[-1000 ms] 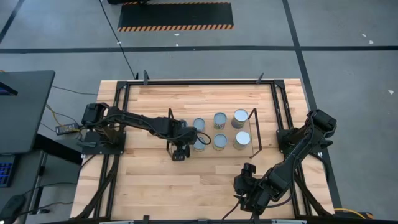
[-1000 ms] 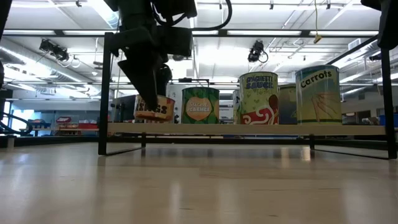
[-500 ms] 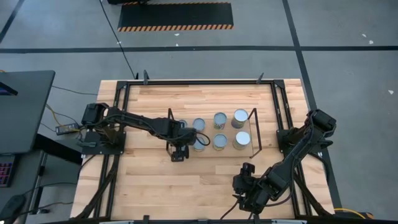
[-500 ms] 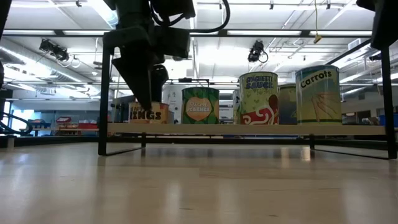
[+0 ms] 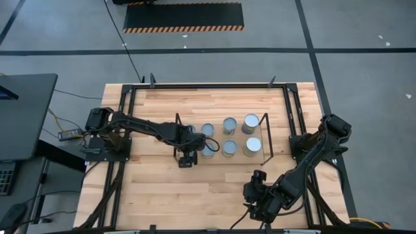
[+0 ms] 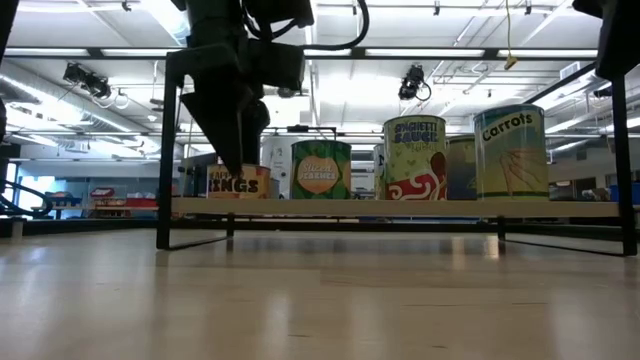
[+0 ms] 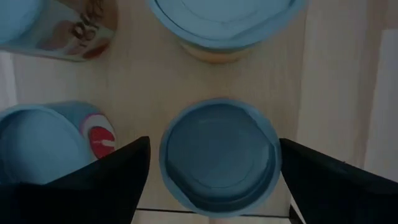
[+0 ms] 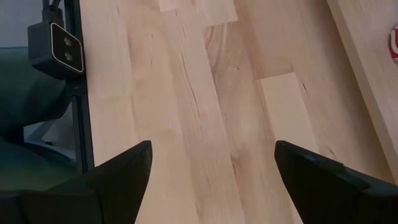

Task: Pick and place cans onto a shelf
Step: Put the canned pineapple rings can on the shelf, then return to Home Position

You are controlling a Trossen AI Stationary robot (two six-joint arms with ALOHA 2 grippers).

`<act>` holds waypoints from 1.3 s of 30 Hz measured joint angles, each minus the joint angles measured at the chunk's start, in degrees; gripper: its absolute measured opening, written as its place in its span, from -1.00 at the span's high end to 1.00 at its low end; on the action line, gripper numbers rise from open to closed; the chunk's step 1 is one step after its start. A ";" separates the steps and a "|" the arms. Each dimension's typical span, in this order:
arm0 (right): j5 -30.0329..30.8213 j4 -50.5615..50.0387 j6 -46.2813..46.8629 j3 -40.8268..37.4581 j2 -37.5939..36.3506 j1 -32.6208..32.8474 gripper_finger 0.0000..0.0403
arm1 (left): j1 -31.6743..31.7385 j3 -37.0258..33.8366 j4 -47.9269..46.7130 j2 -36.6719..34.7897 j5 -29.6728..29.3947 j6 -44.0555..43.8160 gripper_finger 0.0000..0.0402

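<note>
Left gripper (image 5: pixel 187 152) sits over the left end of the shelf (image 6: pixel 400 207), fingers (image 7: pixel 118 174) spread wide on either side of a can (image 7: pixel 217 155), not touching it. That can stands upright on the shelf board; in the low view it's the one with the "INGS" label (image 6: pixel 238 182), just right of the black wire end frame (image 6: pixel 172 150). Six more cans on the shelf to its right: back row (image 5: pixel 208 130), (image 5: pixel 229 125), (image 5: pixel 251 122); front row (image 5: pixel 208 150), (image 5: pixel 229 148), (image 5: pixel 253 145). All upright, silvery tops up. Right gripper (image 5: pixel 257 195) is parked low near the front edge of the tabletop (image 5: pixel 214 188), well apart from the shelf, fingers (image 8: pixel 118 174) open over bare wood.
</note>
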 joint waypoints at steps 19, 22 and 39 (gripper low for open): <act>0.22 0.47 -3.23 0.00 0.00 -0.07 -0.72 | 0.00 5.14 -3.04 0.00 -0.33 0.01 -0.76; 1.51 0.61 -4.94 0.00 0.00 -0.19 -0.72 | 0.00 8.29 -4.35 0.00 -0.34 0.02 -0.76; 4.51 23.79 -47.33 -0.37 -0.20 -13.06 -0.51 | 1.18 8.99 11.48 -20.36 -4.80 10.54 -0.32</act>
